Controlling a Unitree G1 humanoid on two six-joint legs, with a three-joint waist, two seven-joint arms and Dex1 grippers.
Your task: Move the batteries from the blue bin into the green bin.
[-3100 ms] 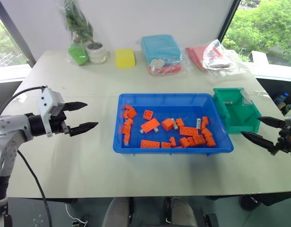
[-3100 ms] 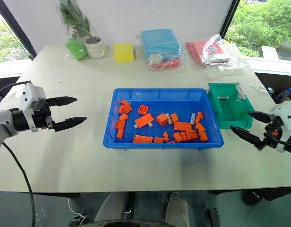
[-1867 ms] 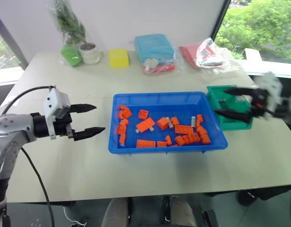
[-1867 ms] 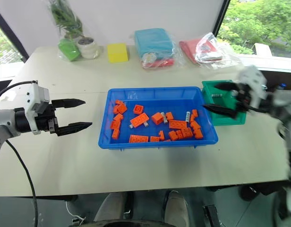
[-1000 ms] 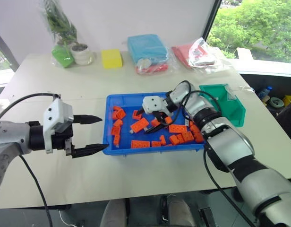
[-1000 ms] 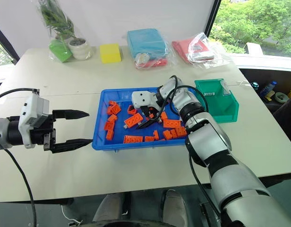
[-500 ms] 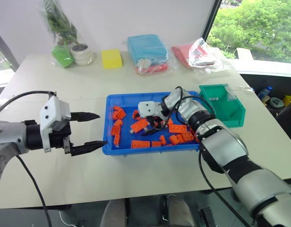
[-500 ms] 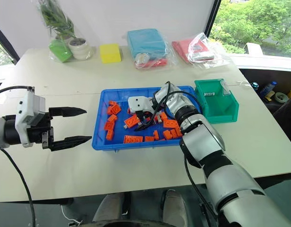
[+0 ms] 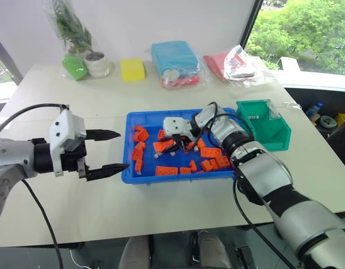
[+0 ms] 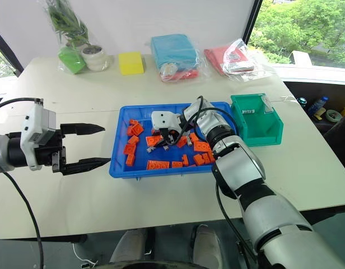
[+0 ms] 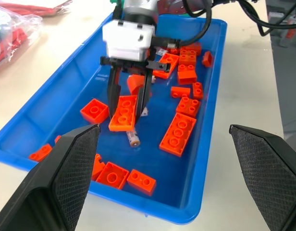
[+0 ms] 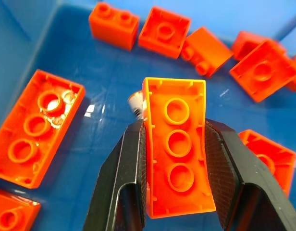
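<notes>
A battery [image 11: 133, 138] lies on the floor of the blue bin [image 9: 129, 126], and most of it is hidden under an orange brick [image 12: 177, 147]. Just one silver end pokes out from behind that brick. Other batteries among the bricks are small but can be made out. No words or labels can be read anywhere.

The right hand [image 11: 130, 107] reaches down into the blue bin, and its two black fingers [image 12: 123, 187] squeeze the long sides of the orange brick, not the battery. Many more orange bricks [image 9: 164, 170] lie scattered over the bin floor.

The green bin [image 10: 256, 124] stands on the worktop [image 9: 178, 207], touching the blue bin on the robot's right. A small pale thing lies inside it, too tiny to name.

The left hand [image 9: 108, 152] hangs over the worktop beside the blue bin with its fingers spread wide and nothing between them.

At the far edge sit bagged packages [image 9: 175, 61], partly blurred by shiny plastic.
</notes>
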